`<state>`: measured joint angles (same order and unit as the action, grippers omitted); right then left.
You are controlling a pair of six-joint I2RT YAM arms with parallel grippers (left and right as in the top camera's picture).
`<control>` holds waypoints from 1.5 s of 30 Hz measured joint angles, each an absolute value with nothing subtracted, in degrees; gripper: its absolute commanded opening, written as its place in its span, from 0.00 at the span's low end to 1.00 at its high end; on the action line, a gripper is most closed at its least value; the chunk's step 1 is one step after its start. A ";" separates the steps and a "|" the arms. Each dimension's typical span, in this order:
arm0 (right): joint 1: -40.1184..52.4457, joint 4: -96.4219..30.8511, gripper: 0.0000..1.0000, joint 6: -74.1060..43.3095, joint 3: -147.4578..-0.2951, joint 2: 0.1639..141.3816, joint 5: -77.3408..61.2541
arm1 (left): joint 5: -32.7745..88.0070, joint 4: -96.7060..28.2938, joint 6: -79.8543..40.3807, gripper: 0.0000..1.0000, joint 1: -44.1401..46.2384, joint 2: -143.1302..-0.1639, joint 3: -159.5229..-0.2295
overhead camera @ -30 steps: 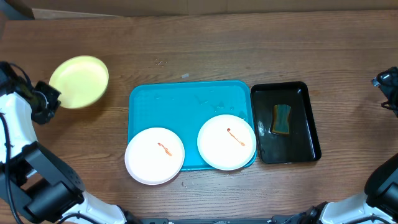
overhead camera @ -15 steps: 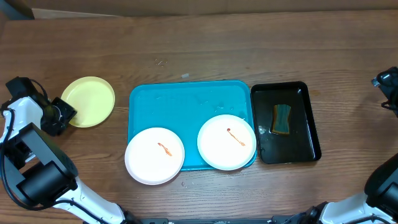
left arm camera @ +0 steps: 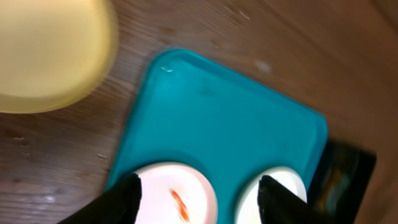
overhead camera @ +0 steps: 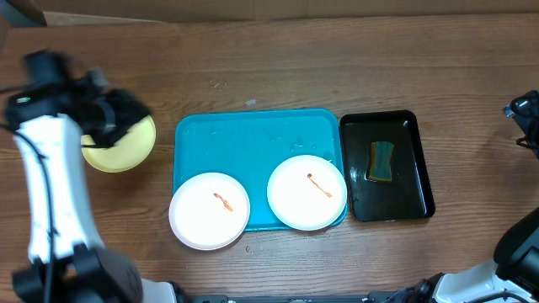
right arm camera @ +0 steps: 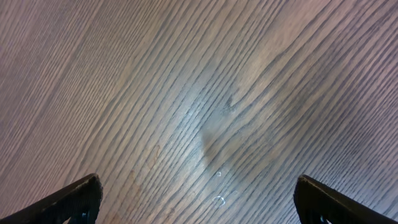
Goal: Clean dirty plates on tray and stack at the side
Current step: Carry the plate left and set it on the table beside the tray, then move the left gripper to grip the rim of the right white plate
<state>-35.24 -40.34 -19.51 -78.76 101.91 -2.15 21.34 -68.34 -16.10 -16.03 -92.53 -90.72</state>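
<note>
The turquoise tray (overhead camera: 253, 135) lies mid-table. Two white plates with orange-red smears rest on its near edge: one (overhead camera: 210, 210) overhangs the front left corner, the other (overhead camera: 307, 192) sits front right. The pale yellow-green plate (overhead camera: 126, 150) lies flat on the wood left of the tray, partly hidden by my blurred left arm. My left gripper (overhead camera: 125, 114) hovers above it, open and empty. In the left wrist view the yellow plate (left arm camera: 50, 56), tray (left arm camera: 217, 112) and smeared plate (left arm camera: 177, 196) show beyond its spread fingers (left arm camera: 127, 199). My right gripper (right arm camera: 202, 202) hangs open over bare wood at the far right edge (overhead camera: 526, 118).
A black tray (overhead camera: 421, 168) stands against the turquoise tray's right side, with a green-and-yellow sponge (overhead camera: 381, 161) in it. Small white specks (overhead camera: 250, 103) lie on the wood behind the tray.
My left gripper set the yellow-green plate down on the table left of the tray, opened off it, then rose and swung right over it. The right arm stayed still.
</note>
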 measured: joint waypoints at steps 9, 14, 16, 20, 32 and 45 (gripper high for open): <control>-35.24 -40.36 1.00 -19.51 -78.76 101.91 -2.15 | 15.00 -71.94 -19.20 0.50 13.87 -92.31 -86.85; -35.24 -40.34 1.00 -19.51 -78.76 101.91 -2.15 | 13.30 -70.54 -23.24 0.44 26.09 -93.62 -82.85; -35.24 -40.34 1.00 -19.46 -78.76 101.91 -2.15 | 12.91 -70.30 -25.74 0.44 29.45 -94.00 -82.04; -35.24 -40.36 1.00 -19.46 -78.76 101.91 -2.15 | 12.51 -68.69 -31.62 0.45 34.41 -94.59 -80.23; -35.24 -40.36 1.00 -19.49 -78.76 101.91 -2.15 | 9.58 -65.67 -46.68 0.35 37.52 -94.85 -72.36; -35.24 -40.32 1.00 -19.49 -78.76 101.91 -2.15 | 9.82 -53.15 -56.58 0.35 37.54 -94.96 -61.45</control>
<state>-35.24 -40.32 -19.49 -78.76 101.91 -2.15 9.82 -53.15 -56.58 37.54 -94.96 -61.45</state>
